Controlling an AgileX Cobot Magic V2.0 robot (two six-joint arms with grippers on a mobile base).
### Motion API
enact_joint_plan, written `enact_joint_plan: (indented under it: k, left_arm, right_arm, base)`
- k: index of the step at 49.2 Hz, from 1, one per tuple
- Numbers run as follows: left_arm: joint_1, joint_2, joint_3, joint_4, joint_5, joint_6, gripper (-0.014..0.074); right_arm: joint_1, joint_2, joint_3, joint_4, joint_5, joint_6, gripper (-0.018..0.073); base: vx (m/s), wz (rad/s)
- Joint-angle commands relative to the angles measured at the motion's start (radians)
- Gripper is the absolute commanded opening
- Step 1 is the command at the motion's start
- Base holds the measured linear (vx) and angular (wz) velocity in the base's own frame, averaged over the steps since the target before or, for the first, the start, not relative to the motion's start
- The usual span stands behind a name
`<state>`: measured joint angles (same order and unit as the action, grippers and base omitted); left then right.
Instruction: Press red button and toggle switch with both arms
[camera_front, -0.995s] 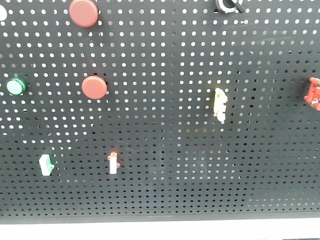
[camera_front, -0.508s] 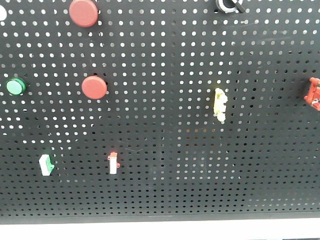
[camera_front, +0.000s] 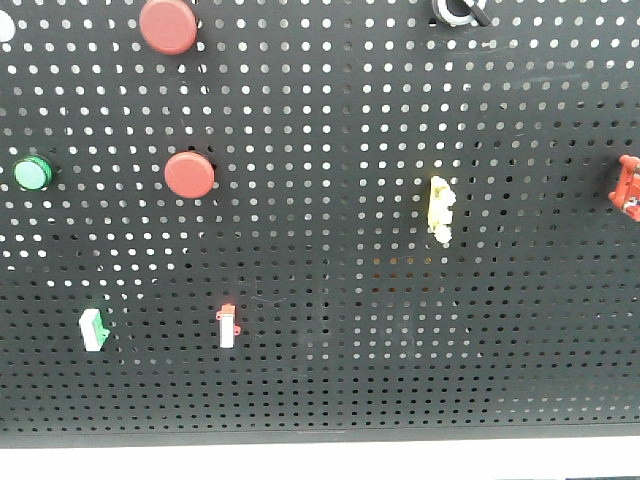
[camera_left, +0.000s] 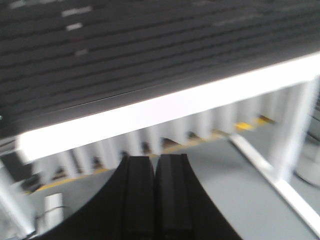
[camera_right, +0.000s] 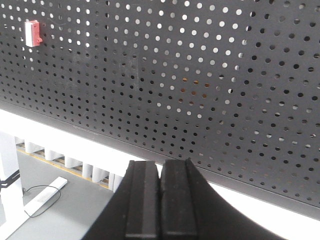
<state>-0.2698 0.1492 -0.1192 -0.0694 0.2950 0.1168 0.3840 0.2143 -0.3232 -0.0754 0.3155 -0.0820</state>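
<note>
Because both arms sit low, near the bottom edge of the black board (camera_front: 330, 200), each has a long way to go up, and that is where things could go wrong. The left gripper (camera_left: 154, 165) has its jaws pressed together with nothing between them, and its blurry view shows only the board's lower edge. The right gripper (camera_right: 161, 172) also has its jaws together and empty, and it faces the lower holes near the small white switch with a red top (camera_right: 33, 33). There are two red buttons, one at the top (camera_front: 168, 25) and one lower down (camera_front: 189, 174), so an arm could press the wrong one. The green button (camera_front: 32, 173) sits to the left of the lower red button and could get bumped. The toggle switch (camera_front: 458, 10) is at the very top edge of the front view, half cut off, well apart from the right gripper. On the way up that arm could knock the yellow switch (camera_front: 439, 208) or flip it by mistake. A closed tip could also slide off the small lever.
</note>
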Motion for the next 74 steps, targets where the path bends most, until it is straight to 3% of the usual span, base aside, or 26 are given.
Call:
enact_joint_plan:
  k: [1, 9, 16, 66, 70, 74]
  left_arm:
    - [0.046, -0.064, 0.050, -0.001, -0.127, -0.039, 0.0001]
    - [0.052, -0.183, 0.185, 0.001, -0.177, -0.066, 0.0001]
    - [0.052, -0.170, 0.181, 0.050, -0.184, -0.075, 0.0001]
    - [0.052, -0.167, 0.181, 0.048, -0.202, -0.075, 0.0001]
    - [0.052, -0.167, 0.181, 0.048, -0.202, -0.075, 0.0001]
    - [0.052, -0.167, 0.181, 0.048, -0.202, -0.075, 0.0001]
  right_arm:
    - [-0.007, 0.008, -0.030, -0.011, -0.078, 0.003, -0.0003]
    - [-0.007, 0.008, -0.030, -0.011, -0.078, 0.003, -0.0003]
    - [-0.007, 0.008, -0.030, -0.011, -0.078, 0.003, -0.0003]
    - [-0.008, 0.008, -0.021, 0.012, -0.078, 0.003, -0.0003]
    - [-0.021, 0.008, 0.043, 0.025, -0.175, 0.003, -0.0003]
    - [-0.086, 0.008, 0.149, 0.058, -0.315, 0.005, -0.0003]
  base:
    - [0.00, 0.00]
    - [0.00, 0.00]
    - [0.00, 0.00]
    - [0.00, 0.00]
    - [0.00, 0.00]
    - [0.00, 0.00]
